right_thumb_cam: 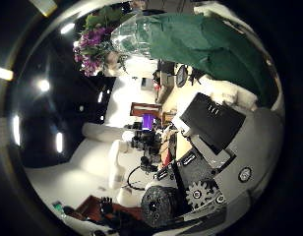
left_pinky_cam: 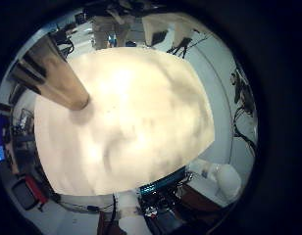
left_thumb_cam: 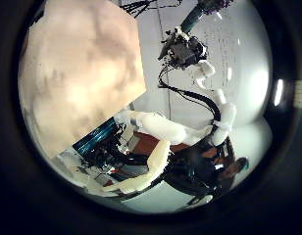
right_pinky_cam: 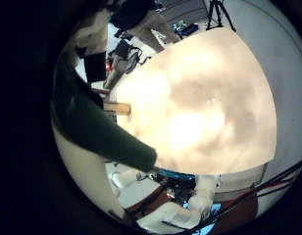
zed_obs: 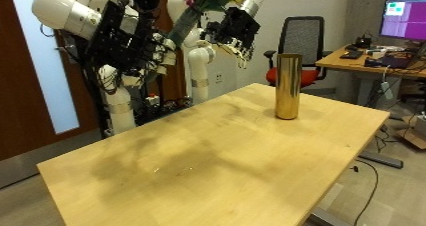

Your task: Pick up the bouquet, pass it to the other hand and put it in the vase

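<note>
Judging by the palm views, your right hand [zed_obs: 140, 44] is closed round the wrapped stems of the bouquet [zed_obs: 191, 18], which is held high in the air between the two hands, well above the tabletop [zed_obs: 200, 156]. The left hand [zed_obs: 240, 28] sits just beside the flower end (I cannot tell whether its fingers are spread or curled). If you let go before the left hand has a firm hold, the bouquet may fall. A skewed grip could also catch the narrow mouth of the tall vase [zed_obs: 286, 86] and tip it.
</note>
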`<state>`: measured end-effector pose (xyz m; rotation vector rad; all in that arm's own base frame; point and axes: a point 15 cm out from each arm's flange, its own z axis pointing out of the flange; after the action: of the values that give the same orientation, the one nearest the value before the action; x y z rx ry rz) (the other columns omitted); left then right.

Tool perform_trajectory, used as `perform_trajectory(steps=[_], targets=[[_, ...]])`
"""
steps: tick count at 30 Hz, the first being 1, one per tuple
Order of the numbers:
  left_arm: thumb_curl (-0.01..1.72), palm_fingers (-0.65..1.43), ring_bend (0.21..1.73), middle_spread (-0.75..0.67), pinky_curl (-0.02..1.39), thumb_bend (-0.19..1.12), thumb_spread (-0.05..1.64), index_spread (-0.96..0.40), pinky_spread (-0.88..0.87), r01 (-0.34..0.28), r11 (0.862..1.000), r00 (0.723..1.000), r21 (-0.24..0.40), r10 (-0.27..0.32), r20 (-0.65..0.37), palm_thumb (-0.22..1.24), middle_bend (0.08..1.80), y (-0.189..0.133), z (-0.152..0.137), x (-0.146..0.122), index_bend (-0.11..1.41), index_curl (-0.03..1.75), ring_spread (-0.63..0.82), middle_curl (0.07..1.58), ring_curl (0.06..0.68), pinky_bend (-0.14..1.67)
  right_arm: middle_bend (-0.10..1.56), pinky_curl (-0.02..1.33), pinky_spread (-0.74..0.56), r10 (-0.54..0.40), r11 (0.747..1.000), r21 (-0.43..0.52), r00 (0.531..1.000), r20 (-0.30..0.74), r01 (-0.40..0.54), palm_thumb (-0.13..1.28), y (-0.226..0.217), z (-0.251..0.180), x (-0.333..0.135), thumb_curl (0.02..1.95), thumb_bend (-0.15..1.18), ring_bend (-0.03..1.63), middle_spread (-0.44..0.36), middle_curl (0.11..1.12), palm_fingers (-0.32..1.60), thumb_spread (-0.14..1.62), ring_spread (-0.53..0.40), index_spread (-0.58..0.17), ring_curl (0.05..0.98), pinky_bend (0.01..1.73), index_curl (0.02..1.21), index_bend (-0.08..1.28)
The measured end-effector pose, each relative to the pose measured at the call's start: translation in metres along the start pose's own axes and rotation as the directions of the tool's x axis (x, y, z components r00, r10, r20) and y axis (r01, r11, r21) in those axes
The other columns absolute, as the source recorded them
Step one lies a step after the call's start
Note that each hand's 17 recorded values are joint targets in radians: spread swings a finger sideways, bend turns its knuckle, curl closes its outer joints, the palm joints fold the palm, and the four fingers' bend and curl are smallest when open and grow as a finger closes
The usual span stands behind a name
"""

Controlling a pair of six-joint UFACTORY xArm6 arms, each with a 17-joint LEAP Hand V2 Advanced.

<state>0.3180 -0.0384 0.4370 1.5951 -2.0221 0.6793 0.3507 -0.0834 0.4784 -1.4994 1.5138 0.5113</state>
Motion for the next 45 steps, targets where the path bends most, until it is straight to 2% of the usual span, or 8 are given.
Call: perform_trajectory(steps=[6,10,15,22,27,31,42,45], targets=[[0.33,0.02,0.49,0.54,0.32,-0.04,0.78,0.31,0.61,-0.002,0.998,0.996,0.061,0.008,-0.089,0.25,0.19,0.003,-0.015,-0.001,0.17,0.31,0.65,0.27,0.218,0.24,1.37,0.77,-0.22,-0.104,0.993,-0.038,0.983,0.15,0.111,1.19,-0.003,0.023,-0.011,0.91,-0.02,1.44,-0.131,0.73,1.13,0.34,-0.191,-0.263,0.63,1.27,0.99,1.02],[0.33,0.02,0.49,0.54,0.32,-0.04,0.78,0.3,0.61,0.002,0.995,0.989,0.104,0.013,-0.15,0.23,0.19,0.005,-0.022,-0.004,0.17,0.31,0.65,0.27,0.219,0.24,1.38,0.8,-0.23,-0.101,0.991,-0.065,0.96,0.26,0.121,1.18,0.007,0.045,-0.002,0.92,-0.02,1.43,-0.131,0.73,1.13,0.31,-0.191,-0.261,0.632,1.25,0.98,1.03],[0.33,0.03,0.51,0.53,0.32,-0.04,0.77,0.3,0.6,0.011,0.989,0.978,0.149,0.021,-0.208,0.23,0.19,0.008,-0.026,-0.004,0.17,0.31,0.63,0.28,0.22,0.25,1.38,0.83,-0.24,-0.121,0.984,-0.084,0.94,0.32,0.155,1.17,0.02,0.067,0.008,0.93,-0.02,1.43,-0.131,0.73,1.13,0.28,-0.191,-0.258,0.634,1.22,0.98,1.03],[0.33,0.05,0.52,0.52,0.32,-0.04,0.78,0.29,0.59,-0.003,0.992,0.955,0.129,0.042,-0.294,0.23,0.19,0.005,-0.031,0.008,0.17,0.32,0.61,0.28,0.221,0.25,1.38,0.86,-0.25,-0.16,0.94,-0.208,0.888,0.431,0.27,1.15,0.032,0.114,-0.011,0.92,-0.02,1.43,-0.131,0.73,1.13,0.22,-0.191,-0.255,0.636,1.19,0.97,1.05],[0.33,0.05,0.53,0.52,0.32,-0.04,0.78,0.29,0.59,-0.014,0.996,0.925,0.088,0.047,-0.378,0.22,0.19,0.004,-0.049,0.019,0.17,0.31,0.61,0.28,0.219,0.26,1.37,0.89,-0.25,-0.177,0.921,-0.235,0.872,0.457,0.31,1.13,0.035,0.128,-0.02,0.92,-0.02,1.43,-0.132,0.73,1.13,0.19,-0.191,-0.252,0.637,1.17,0.97,1.06],[0.33,0.05,0.54,0.52,0.32,-0.04,0.77,0.29,0.59,-0.017,0.995,0.898,0.093,0.056,-0.436,0.22,0.19,-0.003,-0.06,0.023,0.17,0.31,0.61,0.28,0.218,0.26,1.37,0.9,-0.26,-0.186,0.906,-0.258,0.863,0.469,0.335,1.13,0.037,0.14,-0.03,0.92,-0.02,1.43,-0.133,0.73,1.13,0.17,-0.191,-0.25,0.639,1.16,0.97,1.07],[0.33,0.04,0.56,0.52,0.32,-0.04,0.77,0.3,0.59,-0.016,0.997,0.828,0.071,0.053,-0.558,0.22,0.19,-0.009,-0.062,0.026,0.16,0.3,0.61,0.28,0.214,0.28,1.37,0.93,-0.27,-0.223,0.87,-0.287,0.84,0.494,0.4,1.13,0.036,0.157,-0.06,0.92,-0.02,1.43,-0.133,0.74,1.13,0.16,-0.192,-0.247,0.644,1.13,0.96,1.07],[0.33,0.04,0.56,0.52,0.32,-0.04,0.77,0.31,0.59,-0.011,0.997,0.823,0.077,0.052,-0.565,0.22,0.2,-0.009,-0.062,0.024,0.16,0.3,0.61,0.29,0.213,0.28,1.37,0.94,-0.27,-0.231,0.859,-0.3,0.837,0.495,0.414,1.12,0.034,0.163,-0.068,0.92,-0.02,1.43,-0.134,0.74,1.13,0.16,-0.192,-0.247,0.644,1.13,0.96,1.07]])
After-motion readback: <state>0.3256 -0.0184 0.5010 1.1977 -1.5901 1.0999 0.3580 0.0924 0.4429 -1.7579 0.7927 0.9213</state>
